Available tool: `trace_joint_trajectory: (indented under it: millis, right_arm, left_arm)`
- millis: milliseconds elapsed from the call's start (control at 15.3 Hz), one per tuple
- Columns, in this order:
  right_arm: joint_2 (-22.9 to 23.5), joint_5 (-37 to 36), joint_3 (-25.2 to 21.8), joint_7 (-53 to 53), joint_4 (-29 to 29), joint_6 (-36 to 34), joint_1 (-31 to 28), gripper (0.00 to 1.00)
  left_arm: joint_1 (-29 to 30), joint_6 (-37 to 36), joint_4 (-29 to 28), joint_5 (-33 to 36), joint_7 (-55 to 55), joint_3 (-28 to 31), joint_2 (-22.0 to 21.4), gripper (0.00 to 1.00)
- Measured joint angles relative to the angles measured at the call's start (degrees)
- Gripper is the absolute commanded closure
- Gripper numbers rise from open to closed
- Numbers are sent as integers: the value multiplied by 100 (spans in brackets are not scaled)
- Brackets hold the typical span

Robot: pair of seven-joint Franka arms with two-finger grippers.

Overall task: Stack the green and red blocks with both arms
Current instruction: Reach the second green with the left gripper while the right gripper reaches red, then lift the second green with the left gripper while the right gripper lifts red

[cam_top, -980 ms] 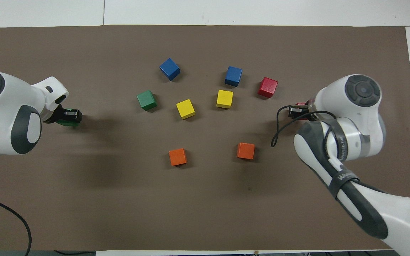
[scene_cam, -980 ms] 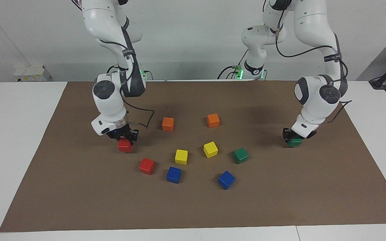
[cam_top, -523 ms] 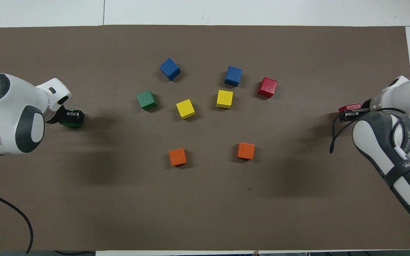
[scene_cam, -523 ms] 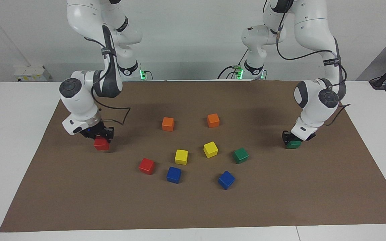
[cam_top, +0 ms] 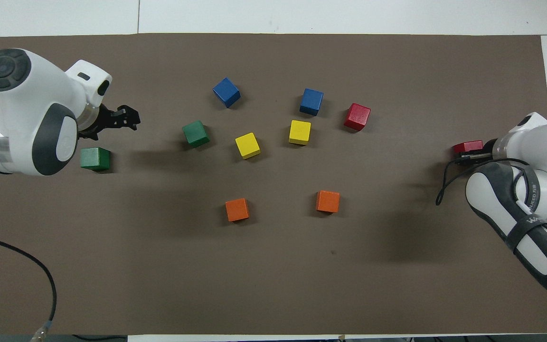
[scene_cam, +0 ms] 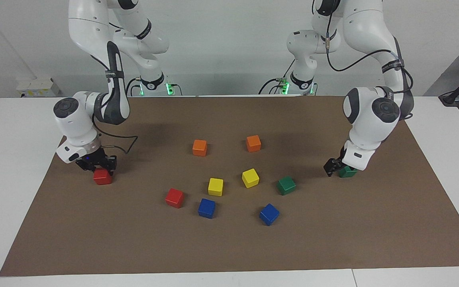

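My right gripper (scene_cam: 101,169) is shut on a red block (scene_cam: 102,176) and holds it low at the brown mat (scene_cam: 229,247) near the right arm's end; in the overhead view the block (cam_top: 468,146) shows beside the gripper (cam_top: 466,152). My left gripper (scene_cam: 330,167) is open and empty, just beside a green block (scene_cam: 348,172) that rests on the mat near the left arm's end. From overhead the gripper (cam_top: 131,118) stands clear of this block (cam_top: 95,158). A second green block (scene_cam: 286,185) and a second red block (scene_cam: 174,197) lie free mid-mat.
Two yellow blocks (scene_cam: 215,186) (scene_cam: 250,177) lie between the free red and green blocks. Two blue blocks (scene_cam: 206,208) (scene_cam: 269,214) lie farther from the robots, two orange blocks (scene_cam: 199,147) (scene_cam: 253,143) nearer to them.
My right gripper has carried its red block toward the right arm's end of the mat and lowered it. My left gripper has opened, let go of its green block and moved off it.
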Motion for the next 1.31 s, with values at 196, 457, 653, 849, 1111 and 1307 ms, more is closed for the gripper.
trace_joint_trajectory:
  millis: [196,457,653,849,1111,1307]
  right_arm:
    - [33,0,12,0,9,-25,17,0]
    - [20,-7,33,9,659,-1134,118,0]
    - [19,-270,45,841,1485,-1999,556,0]
    - [109,-325,67,2188,1861,-2105,1219,0]
    - [642,-311,88,3322,2497,-2117,1868,0]
    - [1275,-181,91,3706,3235,-2255,1946,0]
  left_arm:
    - [-489,160,85,-12,-1315,-10,170,0]
    - [-901,679,82,-12,-2309,-7,519,0]
    - [-1002,1017,79,-12,-2601,-2,769,0]
    - [-1016,1082,80,-12,-2734,4,787,0]
    - [-1042,1102,88,-12,-2792,4,786,0]
    - [-1042,1111,89,-12,-2793,10,785,0]
